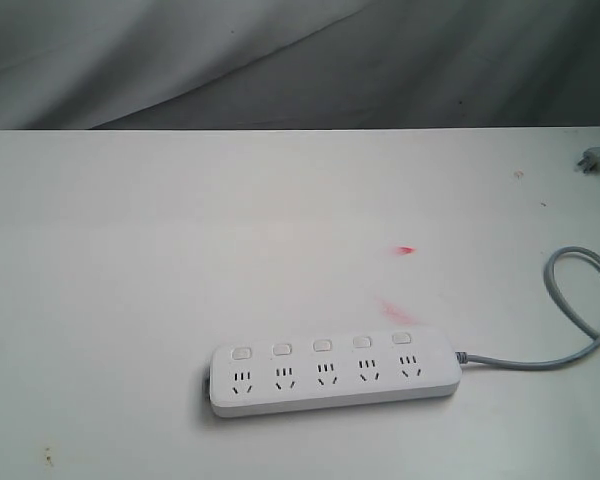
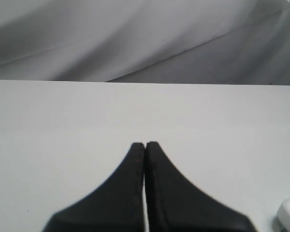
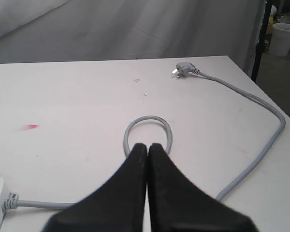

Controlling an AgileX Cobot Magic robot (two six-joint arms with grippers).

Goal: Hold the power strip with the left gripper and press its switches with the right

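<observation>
**Q:** Where is the power strip (image 1: 330, 375)?
**A:** It lies flat on the worktop (image 1: 130, 250), close to the near edge and right of centre. The five switches (image 1: 322, 345) face up. The grey cord (image 1: 520, 362) loops at the right edge, and the plug (image 1: 595, 160) lies by the far right corner.

**Q:** What is the end effector status?
**A:** The left end effector (image 2: 144, 145) is fully closed and holds nothing. A blurred white corner beside it is probably the strip. The right end effector (image 3: 147, 146) is also closed and empty.
</observation>
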